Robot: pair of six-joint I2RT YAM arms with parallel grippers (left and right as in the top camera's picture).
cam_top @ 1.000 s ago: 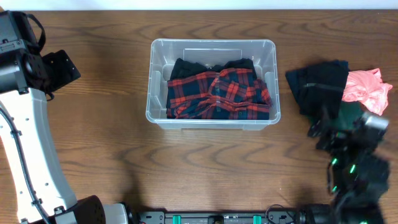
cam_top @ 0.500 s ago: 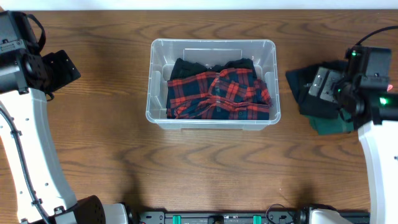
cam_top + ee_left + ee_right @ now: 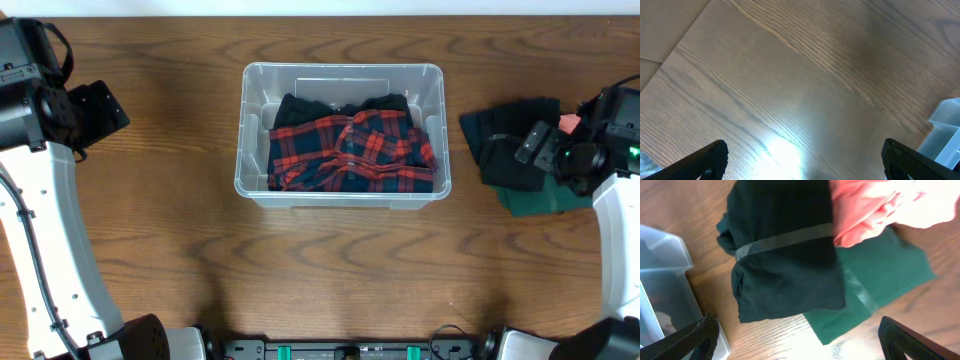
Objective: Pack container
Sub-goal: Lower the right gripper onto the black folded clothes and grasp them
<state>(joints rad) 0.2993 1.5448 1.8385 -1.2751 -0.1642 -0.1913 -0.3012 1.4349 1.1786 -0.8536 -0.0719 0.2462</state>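
Clear thin plastic container [image 3: 250, 130] w/ rounded corners sits on the wooden bench [image 3: 150, 260] between the arms, left of the right gripper [image 3: 797, 340] & right of the left gripper [image 3: 802, 160], w/ a red-black plaid cloth [image 3: 350, 150] inside; prob. light, semi-stiff, slick-walled, so the rolled rim looks the best hold. Both grippers are spread wide, nothing between the fingers, the right one over a black folded garment [image 3: 785, 255], dark green cloth [image 3: 880, 295] & pink crumpled fabric [image 3: 875, 210]. Most of the container floor is hidden under the plaid, the pink piece is cut off at the frame edge, and how far green runs under black can't be told.
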